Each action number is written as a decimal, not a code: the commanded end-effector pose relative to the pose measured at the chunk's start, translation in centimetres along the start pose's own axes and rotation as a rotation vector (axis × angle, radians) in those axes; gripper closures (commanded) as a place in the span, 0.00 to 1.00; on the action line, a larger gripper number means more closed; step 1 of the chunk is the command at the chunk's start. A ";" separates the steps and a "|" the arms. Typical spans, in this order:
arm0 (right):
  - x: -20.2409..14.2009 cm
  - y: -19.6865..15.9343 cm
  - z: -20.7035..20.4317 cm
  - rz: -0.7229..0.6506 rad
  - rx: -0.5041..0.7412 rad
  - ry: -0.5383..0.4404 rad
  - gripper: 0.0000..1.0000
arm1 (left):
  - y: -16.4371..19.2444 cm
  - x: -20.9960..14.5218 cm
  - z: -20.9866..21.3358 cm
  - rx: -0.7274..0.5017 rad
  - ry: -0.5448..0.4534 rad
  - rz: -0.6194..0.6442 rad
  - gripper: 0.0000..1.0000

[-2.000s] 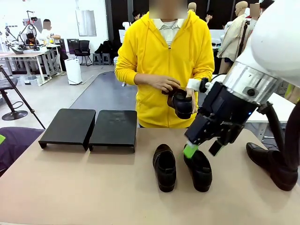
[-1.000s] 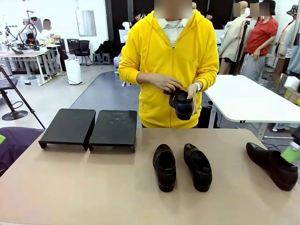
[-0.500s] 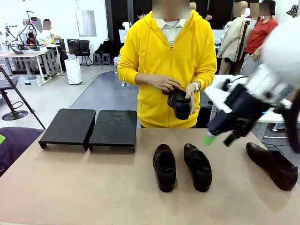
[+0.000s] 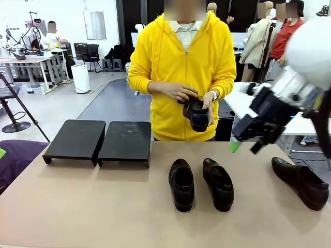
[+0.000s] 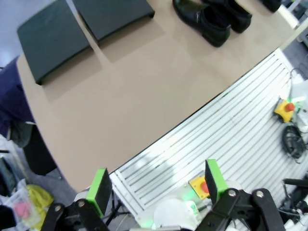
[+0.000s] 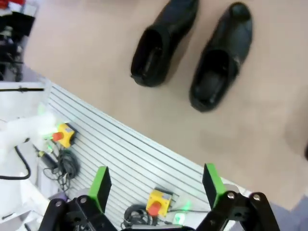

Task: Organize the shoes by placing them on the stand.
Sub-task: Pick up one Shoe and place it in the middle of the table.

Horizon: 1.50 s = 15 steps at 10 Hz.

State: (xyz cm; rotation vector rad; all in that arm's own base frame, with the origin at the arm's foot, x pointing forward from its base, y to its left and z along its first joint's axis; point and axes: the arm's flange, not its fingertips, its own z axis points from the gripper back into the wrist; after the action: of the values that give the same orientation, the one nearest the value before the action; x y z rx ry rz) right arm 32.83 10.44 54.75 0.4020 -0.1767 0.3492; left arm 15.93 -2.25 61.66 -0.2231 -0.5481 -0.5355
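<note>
Finding the stand bare, we judge nothing done yet; three shoes lie on the worktop, one in the person's hands; left tool and right tool gape wide, empty.

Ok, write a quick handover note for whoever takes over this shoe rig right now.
Left end effector: open, empty, above the table's near edge.
Right end effector: open, empty, raised right of mid-table.
Mid-table pair: left shoe, right shoe. Third shoe at the right edge. Fourth shoe in the person's hands.
Stand: both trays bare.
Done: nothing. Left: all four shoes onto the stand.
</note>
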 end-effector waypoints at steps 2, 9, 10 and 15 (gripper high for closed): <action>-8.3 -2.4 4.4 -0.142 -0.063 -0.071 0.00 | 0.0 -0.3 0.2 0.000 0.003 -0.009 0.00; -3.1 -1.4 0.6 -0.057 -0.016 -0.140 0.00 | 0.0 -0.3 0.2 0.000 0.003 -0.009 0.00; -0.8 -0.2 -0.6 -0.045 -0.008 -0.143 0.00 | 0.0 -0.3 0.2 0.000 0.003 -0.009 0.00; -0.7 -1.6 2.1 -0.078 -0.008 -0.053 0.00 | 0.0 -0.3 0.2 0.000 0.003 -0.009 0.00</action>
State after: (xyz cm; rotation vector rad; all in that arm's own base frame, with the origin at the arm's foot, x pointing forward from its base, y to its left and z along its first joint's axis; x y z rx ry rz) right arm 35.31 13.67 52.41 0.4020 -0.2046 0.2763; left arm 15.92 -2.24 61.66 -0.2235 -0.5482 -0.5355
